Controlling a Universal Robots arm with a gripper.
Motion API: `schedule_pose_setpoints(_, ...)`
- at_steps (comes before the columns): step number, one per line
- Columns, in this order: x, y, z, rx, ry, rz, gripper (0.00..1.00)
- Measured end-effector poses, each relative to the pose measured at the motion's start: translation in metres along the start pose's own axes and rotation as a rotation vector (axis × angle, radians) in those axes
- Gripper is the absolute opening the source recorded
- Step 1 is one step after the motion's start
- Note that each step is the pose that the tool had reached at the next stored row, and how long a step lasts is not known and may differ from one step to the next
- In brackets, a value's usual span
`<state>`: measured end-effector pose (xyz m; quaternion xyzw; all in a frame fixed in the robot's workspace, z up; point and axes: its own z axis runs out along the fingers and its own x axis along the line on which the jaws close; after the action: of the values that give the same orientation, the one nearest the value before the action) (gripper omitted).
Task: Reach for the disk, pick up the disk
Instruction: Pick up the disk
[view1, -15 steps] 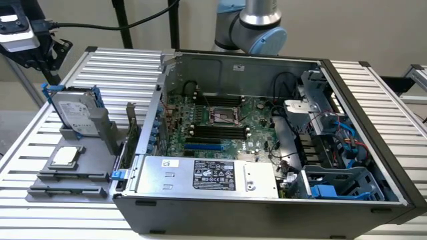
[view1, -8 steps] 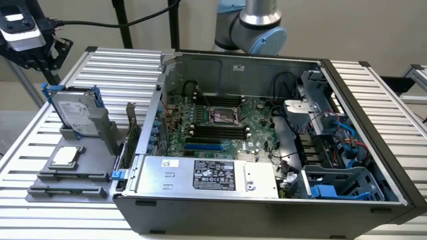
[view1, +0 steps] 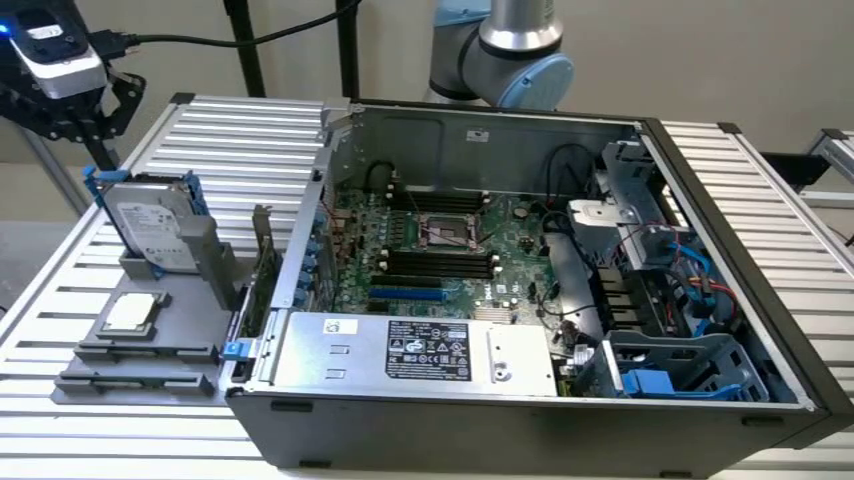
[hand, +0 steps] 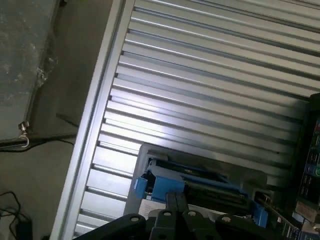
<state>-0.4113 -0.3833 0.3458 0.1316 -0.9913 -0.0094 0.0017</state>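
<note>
Exterior view: the disk (view1: 150, 225) stands on edge in a grey holder (view1: 200, 258) on the slatted aluminium table (view1: 240, 130), near the exterior view's left edge. It is a flat silver-grey drive with a white printed label facing the camera and a bright blue carrier frame along its edges; the label's text is too small to read. The gripper (view1: 98, 152) hangs just above the disk's top corner, apart from it. In front of the holder a grey tray (view1: 147, 355) carries a small square silver chip (view1: 131, 312). To the exterior view's right of these lies an open computer case (view1: 534, 440). Inside it are a green motherboard (view1: 441, 250), a large silver box (view1: 334, 350) with a black label (view1: 427, 350) whose writing cannot be read, black and blue cables, and a grey drive cage (view1: 694, 365) with blue parts. The robot arm (view1: 514, 50) rises behind the case.

Wrist view: the fingers (hand: 171, 202) are pressed together with nothing between them, pointing down at the disk (hand: 195, 182). The disk is seen from above as a dark top edge with blue frame pieces at both ends, seated in the grey holder (hand: 150, 150). Ribbed table (hand: 210, 75) slats lie beyond it, and the edge of the computer case (hand: 312, 150) sits close beside the holder. No writing on the disk can be read here.
</note>
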Motion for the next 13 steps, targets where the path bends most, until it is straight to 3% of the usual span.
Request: schedule_pose_setpoints(13, 0.0, 0.0, 0.0, 0.0001, 0.0045, -0.236, 0.11)
